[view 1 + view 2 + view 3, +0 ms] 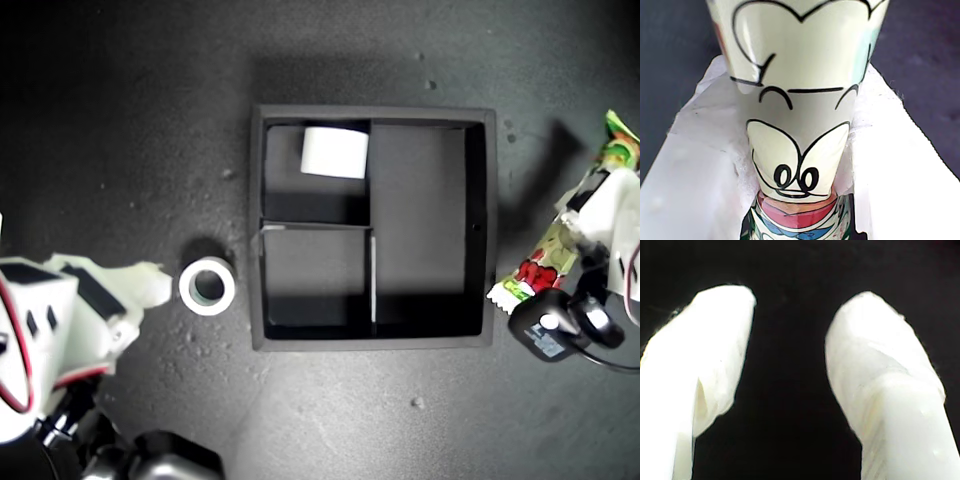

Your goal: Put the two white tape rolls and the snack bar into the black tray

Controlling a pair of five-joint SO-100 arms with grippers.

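On the exterior view's left our second gripper [160,283] sits low over the dark speckled bench [120,120]. Its jaws are spread apart with nothing between them, and the second wrist view shows two white padded fingers [880,370] over bare black surface. Just beside its tip lies a small white ring-shaped tape roll with a greenish-grey inner core [207,286], flat on the bench. It is outside the tray, near the tray's wall on the exterior view's left; we cannot tell if the tip touches it.

Centre: the square matte black shallow tray with dividers [258,230] has two small compartments on the exterior view's left and one long one on its right. The all-white tape roll [335,152] is in the upper small compartment, standing on edge so we see its side. The other small compartment and the long one show only black floor.

On the exterior view's right our first gripper [590,215] is clenched on the long crinkle-ended snack bar in a green, white and red wrapper with cartoon figures [540,265], outside the tray, just beside its wall on that side. In the first wrist view the wrapper [800,125] is pinched between white padded jaws.
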